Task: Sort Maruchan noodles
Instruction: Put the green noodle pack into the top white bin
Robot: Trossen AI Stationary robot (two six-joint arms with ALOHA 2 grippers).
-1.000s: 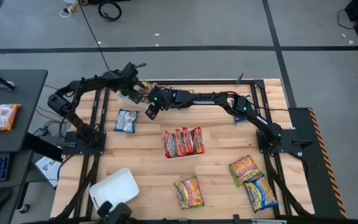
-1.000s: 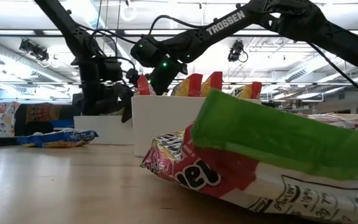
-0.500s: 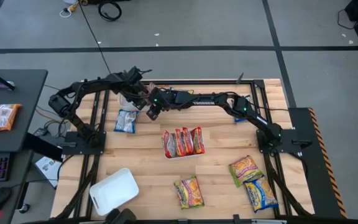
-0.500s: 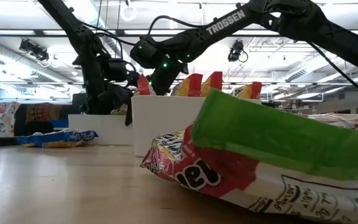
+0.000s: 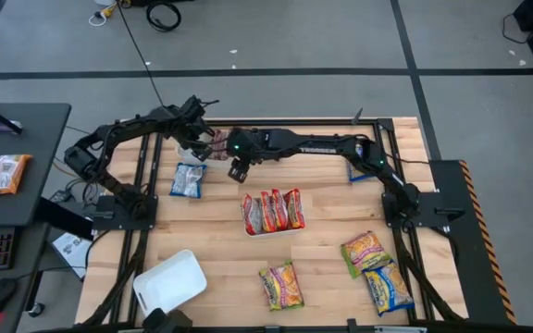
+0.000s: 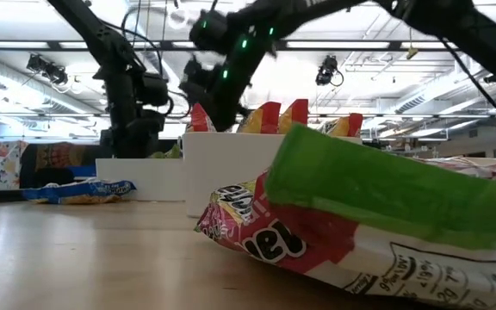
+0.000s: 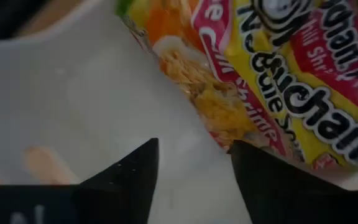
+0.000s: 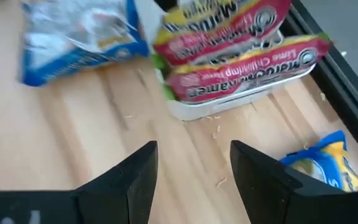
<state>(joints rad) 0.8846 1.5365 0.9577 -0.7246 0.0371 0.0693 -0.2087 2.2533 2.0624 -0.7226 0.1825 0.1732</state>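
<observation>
At the table's far left stands a white tray. Red-and-yellow Maruchan noodles packets lie in it. My left gripper hangs open just above the tray's floor, beside a packet and touching nothing. My right gripper hovers open over bare wood, on the near right side of that tray. A blue packet lies flat on the table near the tray. Several red packets stand on edge in a middle tray.
Two yellow-and-green packets and a blue-and-yellow one lie on the near right part of the table. One fills the low view's foreground. An empty white tray sits near left. Another blue packet lies far right.
My right gripper has risen well clear of the table and drawn a little toward the table's right, away from the far left tray, rolling as it went. My left gripper has lifted slightly over that tray.
</observation>
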